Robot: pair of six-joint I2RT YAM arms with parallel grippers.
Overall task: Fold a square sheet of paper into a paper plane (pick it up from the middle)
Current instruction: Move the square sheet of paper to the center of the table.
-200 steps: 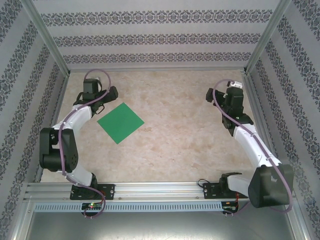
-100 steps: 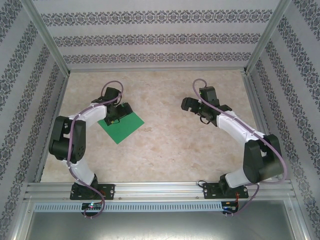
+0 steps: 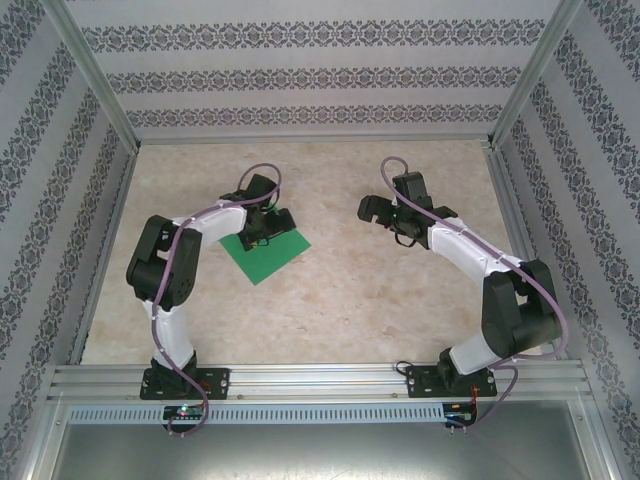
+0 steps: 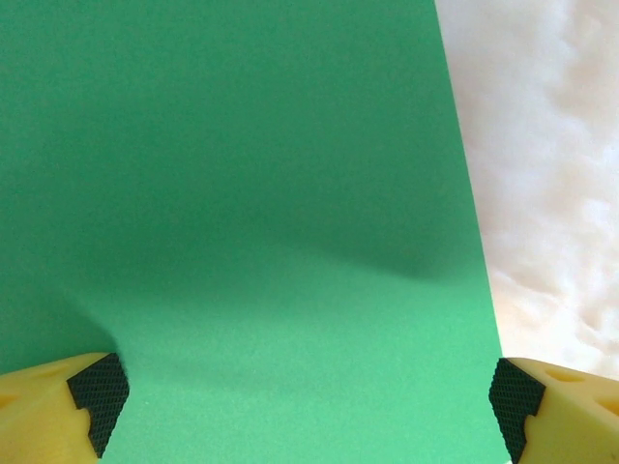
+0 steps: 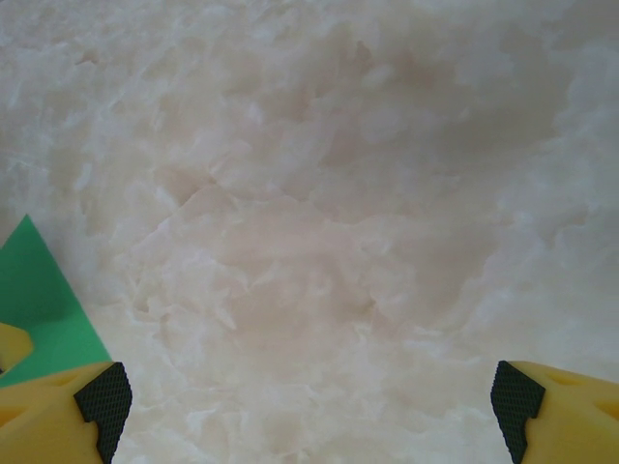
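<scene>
Left arm extends forward, left gripper [image 4: 309, 396] spread wide over the green paper [image 3: 272, 257]. Right gripper [image 5: 309, 398] is spread and empty above the table [image 5: 338, 193].

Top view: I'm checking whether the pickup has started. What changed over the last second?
The left tool swung from beyond the sheet's far-left side to directly over the square sheet of paper, and the sheet slid slightly to the right. The right tool swung inward toward the middle. Nothing was gripped. Both tools stayed open, and the sheet remains unfolded.
</scene>
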